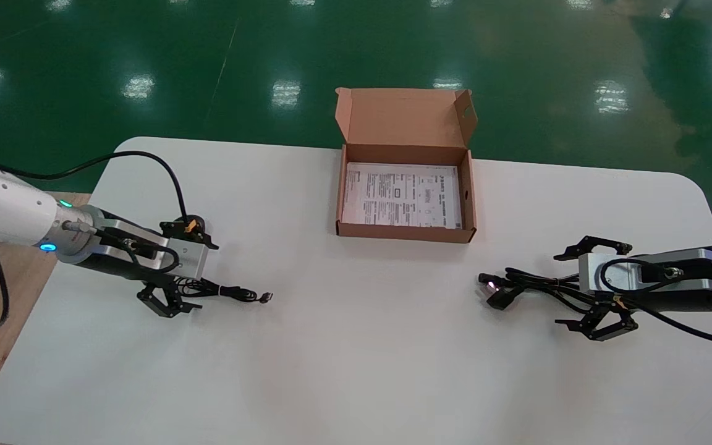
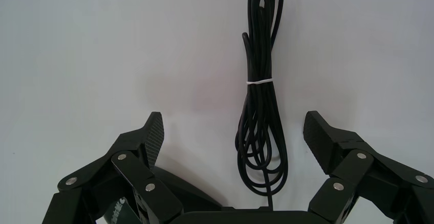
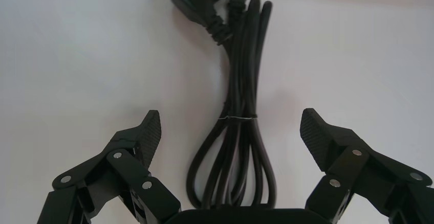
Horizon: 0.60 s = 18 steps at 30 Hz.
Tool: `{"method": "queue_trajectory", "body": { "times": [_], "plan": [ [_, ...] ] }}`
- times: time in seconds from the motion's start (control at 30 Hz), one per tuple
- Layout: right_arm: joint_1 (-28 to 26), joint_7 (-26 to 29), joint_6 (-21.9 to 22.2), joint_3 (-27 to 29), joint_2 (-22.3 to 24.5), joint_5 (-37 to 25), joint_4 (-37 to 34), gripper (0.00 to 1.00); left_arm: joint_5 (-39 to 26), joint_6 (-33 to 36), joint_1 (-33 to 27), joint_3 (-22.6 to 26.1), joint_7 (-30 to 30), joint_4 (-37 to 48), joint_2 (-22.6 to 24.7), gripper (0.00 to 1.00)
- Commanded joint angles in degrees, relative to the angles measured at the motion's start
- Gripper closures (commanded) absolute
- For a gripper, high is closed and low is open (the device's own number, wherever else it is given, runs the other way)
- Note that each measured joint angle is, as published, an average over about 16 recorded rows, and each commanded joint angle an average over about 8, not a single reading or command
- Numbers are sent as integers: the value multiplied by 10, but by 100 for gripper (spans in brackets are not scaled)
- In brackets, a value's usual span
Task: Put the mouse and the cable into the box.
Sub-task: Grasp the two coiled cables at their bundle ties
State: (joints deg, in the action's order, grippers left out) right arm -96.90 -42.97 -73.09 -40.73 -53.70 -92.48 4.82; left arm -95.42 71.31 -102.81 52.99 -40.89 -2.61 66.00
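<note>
Head view was read from the left, where the left gripper [image 1: 204,275] was held low over the white table [image 1: 356,346] with its jaws spread wide and nothing pinched. A thin tied cord [image 1: 232,292] was seen lying on the table under it, running out toward the middle. In the left wrist view this cord [image 2: 261,106] was found centred between the spread fingers [image 2: 153,132]. A dark rounded shape beneath the gripper, taken to be the mouse [image 2: 184,193], was only partly shown. At the far middle of the table the box [image 1: 405,233] was set open with its lid standing up, and only a printed sheet [image 1: 400,196] was seen flat inside it. On the right, the right gripper [image 1: 558,288] was likewise held low and spread apart. A thicker tied cable [image 1: 535,281] was laid on the table between its jaws, with its plugs pointing toward the middle. The right wrist view showed that cable [image 3: 245,81] untouched. The step in hand was judged to be the first grasp, since neither item had been lifted. The next move was judged to call for the jaws to be closed on a bundle near its tie. The bundle would then have to be raised clear and carried to the box, which stood well apart from both grippers.
</note>
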Motion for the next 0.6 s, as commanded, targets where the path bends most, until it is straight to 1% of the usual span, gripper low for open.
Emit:
{"method": "queue_trajectory", "body": {
  "times": [0.03,0.13,0.17,0.2,0.23,0.27,0.4,0.43,0.47,0.5,0.53,0.6],
  "plan": [
    [-1,-4,7,1,-4,2,-9,0,1,3,-2,0,-4,5,1,0],
    [2,-10,18,6,-5,8,-18,0,1,9,-4,0,-7,10,1,0],
    [2,-12,21,7,-5,10,-20,9,1,10,-4,0,-8,12,1,0],
    [3,-15,24,8,-5,12,-23,22,0,11,-4,0,-9,13,1,0],
    [4,-17,27,10,-5,13,-25,34,0,13,-4,0,-9,15,1,5],
    [5,-19,29,10,-5,14,-26,47,0,14,-5,0,-9,16,1,14],
    [6,-23,34,12,-6,17,-30,97,0,16,-6,0,-10,19,2,64],
    [6,-24,35,12,-6,17,-31,100,0,17,-6,0,-10,20,2,77],
    [6,-24,35,12,-6,17,-31,100,0,17,-6,0,-10,20,2,89],
    [6,-24,35,12,-6,18,-30,100,0,18,-6,0,-10,20,2,96],
    [6,-23,34,12,-6,18,-30,100,0,17,-6,0,-10,19,2,100],
    [6,-23,34,12,-5,17,-29,100,0,17,-6,0,-10,19,2,100]
  ]
}}
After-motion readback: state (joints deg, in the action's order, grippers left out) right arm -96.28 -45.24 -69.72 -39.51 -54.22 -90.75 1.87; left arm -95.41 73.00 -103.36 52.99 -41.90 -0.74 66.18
